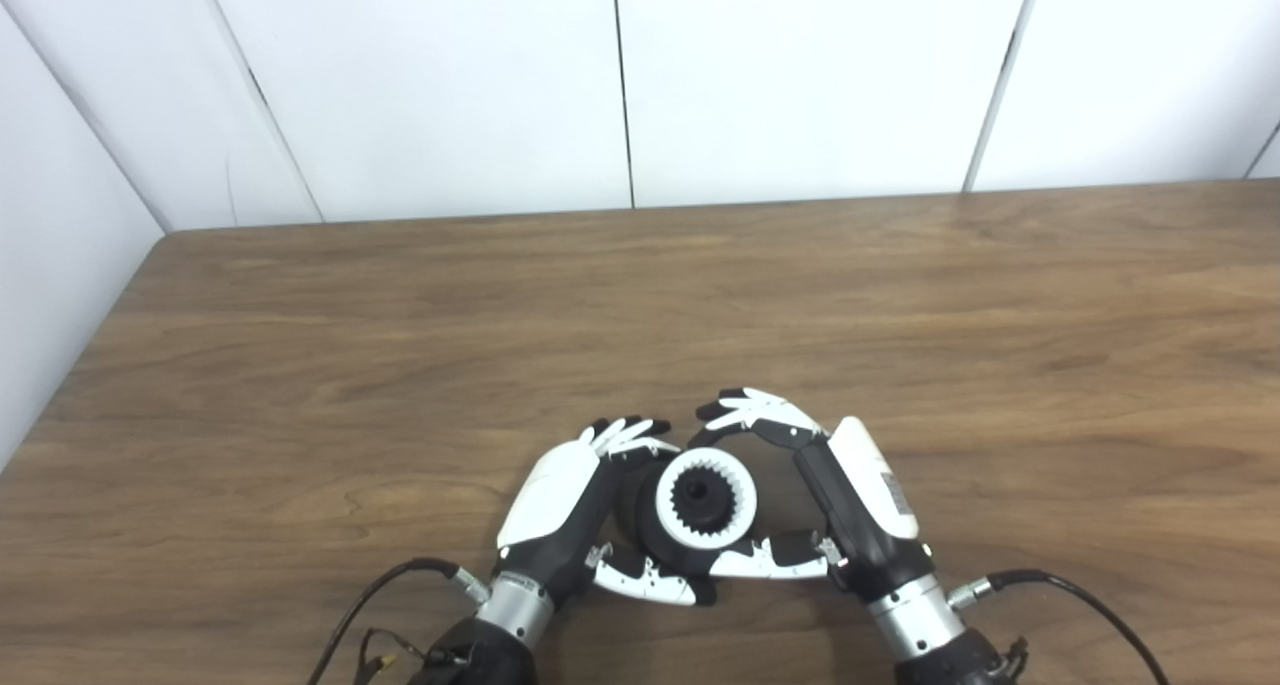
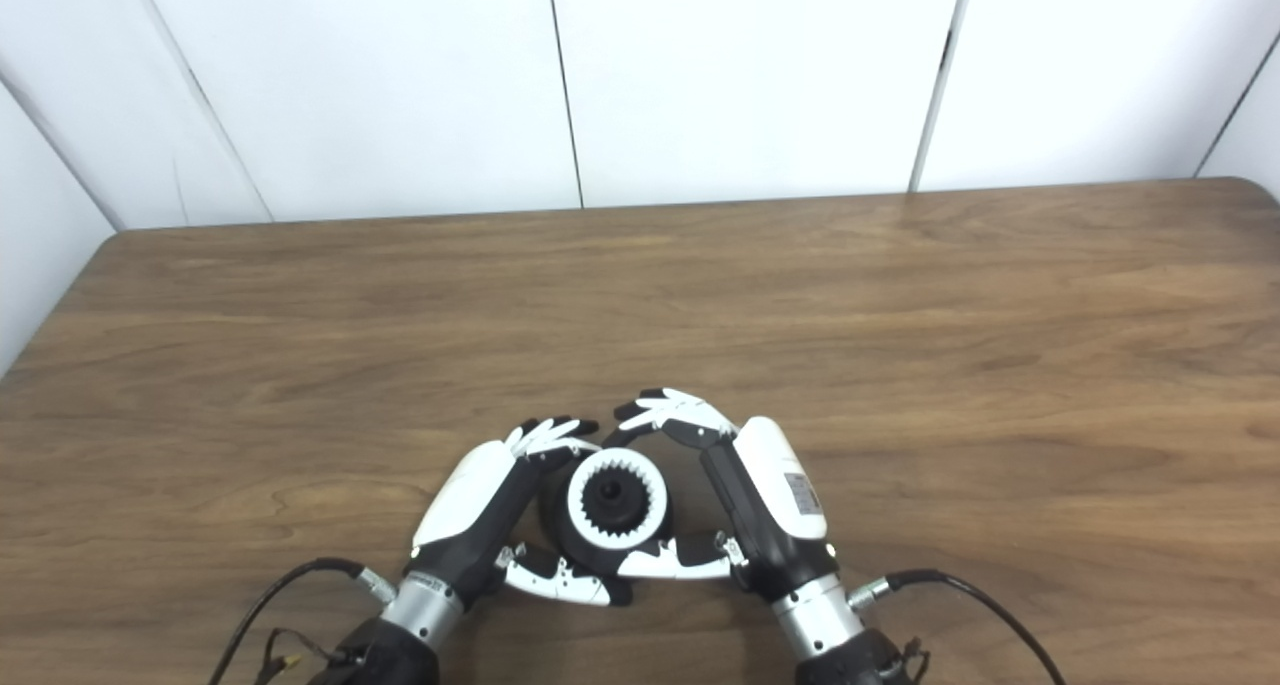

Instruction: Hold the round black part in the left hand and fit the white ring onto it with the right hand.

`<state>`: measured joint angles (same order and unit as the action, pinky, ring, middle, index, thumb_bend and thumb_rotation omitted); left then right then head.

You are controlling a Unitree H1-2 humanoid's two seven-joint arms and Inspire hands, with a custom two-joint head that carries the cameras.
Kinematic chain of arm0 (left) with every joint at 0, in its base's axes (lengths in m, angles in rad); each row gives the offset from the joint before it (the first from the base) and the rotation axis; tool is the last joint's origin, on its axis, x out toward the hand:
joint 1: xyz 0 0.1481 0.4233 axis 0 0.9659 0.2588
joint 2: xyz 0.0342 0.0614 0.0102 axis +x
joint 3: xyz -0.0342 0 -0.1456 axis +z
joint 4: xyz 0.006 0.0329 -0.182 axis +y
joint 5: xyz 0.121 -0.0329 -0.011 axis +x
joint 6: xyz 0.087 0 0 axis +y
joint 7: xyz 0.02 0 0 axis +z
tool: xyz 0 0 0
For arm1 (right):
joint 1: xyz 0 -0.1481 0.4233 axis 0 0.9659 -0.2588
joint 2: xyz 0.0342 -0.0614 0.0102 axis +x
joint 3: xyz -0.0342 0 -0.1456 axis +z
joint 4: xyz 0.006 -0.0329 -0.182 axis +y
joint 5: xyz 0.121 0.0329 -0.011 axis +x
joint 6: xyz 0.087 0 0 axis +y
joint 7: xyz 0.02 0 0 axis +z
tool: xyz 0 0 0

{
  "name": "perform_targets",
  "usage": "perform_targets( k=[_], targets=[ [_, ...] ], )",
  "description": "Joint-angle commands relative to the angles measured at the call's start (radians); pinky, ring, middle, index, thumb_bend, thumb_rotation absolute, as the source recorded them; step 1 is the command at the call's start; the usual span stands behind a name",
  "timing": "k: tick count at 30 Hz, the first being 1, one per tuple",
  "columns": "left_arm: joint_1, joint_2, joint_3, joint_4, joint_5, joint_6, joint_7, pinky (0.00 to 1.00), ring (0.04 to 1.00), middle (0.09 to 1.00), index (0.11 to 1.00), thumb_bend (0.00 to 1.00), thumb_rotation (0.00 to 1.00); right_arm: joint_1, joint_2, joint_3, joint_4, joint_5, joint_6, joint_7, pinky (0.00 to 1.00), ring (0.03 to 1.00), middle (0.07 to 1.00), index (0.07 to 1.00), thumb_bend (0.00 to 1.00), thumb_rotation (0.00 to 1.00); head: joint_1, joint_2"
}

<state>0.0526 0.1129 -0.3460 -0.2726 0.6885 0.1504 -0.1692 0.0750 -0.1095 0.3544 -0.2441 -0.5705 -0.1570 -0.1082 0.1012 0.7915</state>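
The round black part [image 1: 648, 530] sits low over the table near its front edge, held in my left hand [image 1: 560, 500], whose fingers curl round its far side and thumb round its near side. The white ring [image 1: 665, 500], toothed on its inside, sits on the black part around the black hub [image 1: 703, 495]. My right hand [image 1: 850, 485] cups the ring from the right. Its fingers [image 1: 750, 412] arch past the ring's far side with a gap, and its thumb [image 1: 765, 563] lies by the ring's near rim. The same shows in the right eye view, ring [image 2: 577, 500].
The wooden table [image 1: 640, 305] stretches away to a white panelled wall [image 1: 620, 75]. Its left edge runs close to a white side wall. Black cables [image 1: 1060, 590] trail from both wrists along the front edge.
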Motion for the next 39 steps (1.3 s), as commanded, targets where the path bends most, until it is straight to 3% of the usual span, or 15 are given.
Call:
perform_targets(
  k=[1, 17, 25, 33, 39],
  targets=[
    [-0.018, -0.001, -0.003, -0.02, 0.003, 0.0, -0.004, 1.0, 0.965, 0.91, 0.571, 0.88, 0.21, -0.001, 0.052, -0.01, -0.004, -0.006, -0.015, -0.024, 0.71, 0.817, 0.737, 0.481, 0.52, 0.14, 0.001, 0.001],
    [-0.013, 0.004, -0.007, -0.037, 0.003, 0.011, -0.015, 1.0, 0.963, 0.91, 0.574, 0.88, 0.22, -0.053, 0.067, -0.008, 0.075, -0.046, 0.05, -0.042, 0.71, 0.815, 0.74, 0.481, 0.52, 0.14, -0.002, 0.012],
    [-0.014, -0.001, -0.013, -0.034, -0.001, 0.014, -0.012, 1.0, 0.965, 0.911, 0.574, 0.87, 0.22, -0.087, 0.066, 0.007, 0.038, -0.062, 0.098, 0.023, 0.74, 0.827, 0.742, 0.481, 0.52, 0.15, 0.007, 0.019],
    [-0.015, -0.005, -0.017, -0.029, 0.0, 0.014, -0.004, 1.0, 0.965, 0.91, 0.572, 0.88, 0.21, -0.123, 0.03, 0.025, -0.031, -0.139, 0.119, 0.102, 0.86, 0.825, 0.738, 0.482, 0.51, 0.15, 0.013, 0.021],
    [-0.014, -0.004, -0.019, -0.026, -0.002, 0.01, -0.001, 1.0, 0.966, 0.912, 0.568, 0.87, 0.21, -0.137, 0.019, 0.025, -0.091, -0.187, 0.17, 0.189, 0.89, 0.832, 0.733, 0.481, 0.51, 0.15, 0.016, 0.024]
  ],
)
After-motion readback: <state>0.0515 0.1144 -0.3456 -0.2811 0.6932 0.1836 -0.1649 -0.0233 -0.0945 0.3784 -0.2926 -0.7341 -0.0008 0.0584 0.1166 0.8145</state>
